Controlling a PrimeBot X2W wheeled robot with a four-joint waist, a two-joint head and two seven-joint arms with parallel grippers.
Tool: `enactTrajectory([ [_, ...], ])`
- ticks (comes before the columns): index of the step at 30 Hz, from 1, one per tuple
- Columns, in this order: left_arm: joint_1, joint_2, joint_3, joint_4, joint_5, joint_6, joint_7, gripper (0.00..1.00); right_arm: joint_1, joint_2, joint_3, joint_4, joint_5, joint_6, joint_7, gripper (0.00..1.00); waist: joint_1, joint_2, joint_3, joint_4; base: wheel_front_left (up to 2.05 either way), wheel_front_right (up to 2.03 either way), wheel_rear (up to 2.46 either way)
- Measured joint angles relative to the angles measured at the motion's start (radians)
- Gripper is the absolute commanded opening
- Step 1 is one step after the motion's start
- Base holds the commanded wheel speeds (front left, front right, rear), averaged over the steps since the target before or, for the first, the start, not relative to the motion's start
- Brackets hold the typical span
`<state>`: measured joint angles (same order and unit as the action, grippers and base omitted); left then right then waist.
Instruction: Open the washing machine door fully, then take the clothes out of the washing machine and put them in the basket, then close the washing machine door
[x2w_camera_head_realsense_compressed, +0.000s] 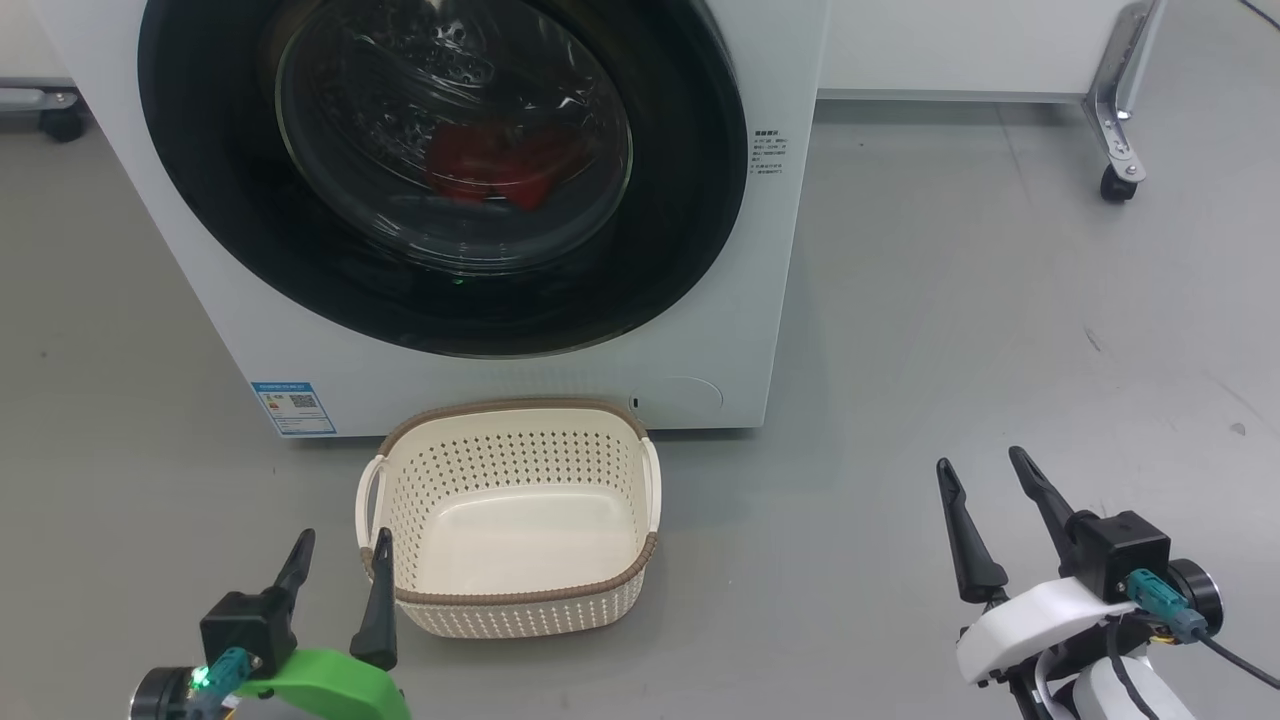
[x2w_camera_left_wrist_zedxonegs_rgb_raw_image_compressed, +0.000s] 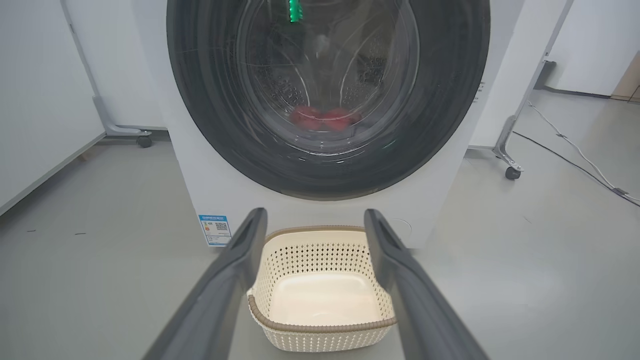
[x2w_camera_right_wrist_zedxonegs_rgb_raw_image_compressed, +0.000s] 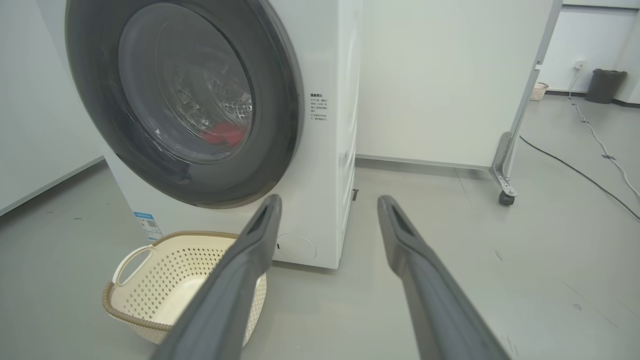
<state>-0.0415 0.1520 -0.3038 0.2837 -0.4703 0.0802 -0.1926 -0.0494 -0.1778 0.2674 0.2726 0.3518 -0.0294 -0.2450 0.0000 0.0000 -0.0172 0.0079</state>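
At the head view's lower left my left gripper stands spread, holding nothing, one finger just beside the basket, whose bare cream bottom shows. Above, at upper centre, the clothes lie red in the washing machine behind the closed washing machine door, well apart from both grippers. Lower right, my right gripper is spread and bare too; its wrist view adds a dark bin at upper right.

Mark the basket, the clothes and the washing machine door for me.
basket (x2w_camera_head_realsense_compressed: 520, 618): head view, perforated front wall.
clothes (x2w_camera_head_realsense_compressed: 490, 165): head view, red fabric seen through the door glass.
washing machine door (x2w_camera_head_realsense_compressed: 225, 200): head view, left side of the glossy black rim.
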Motion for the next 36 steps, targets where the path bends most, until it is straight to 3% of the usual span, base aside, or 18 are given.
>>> enactTrajectory([
  [35, -0.002, -0.002, 0.007, 0.02, 0.032, 0.02, -0.003, 1.0, 0.016, 0.037, -0.045, 0.02, -0.024, -0.013, -0.003, 1.0, 0.0, 0.0, 0.007, -0.002, 0.0, 0.0, 0.0],
  [36, -0.002, -0.003, 0.007, 0.021, 0.032, 0.02, -0.003, 1.0, 0.016, 0.038, -0.047, 0.021, -0.027, -0.013, -0.003, 0.53, 0.0, 0.0, 0.007, -0.002, 0.0, 0.0, 0.0],
])
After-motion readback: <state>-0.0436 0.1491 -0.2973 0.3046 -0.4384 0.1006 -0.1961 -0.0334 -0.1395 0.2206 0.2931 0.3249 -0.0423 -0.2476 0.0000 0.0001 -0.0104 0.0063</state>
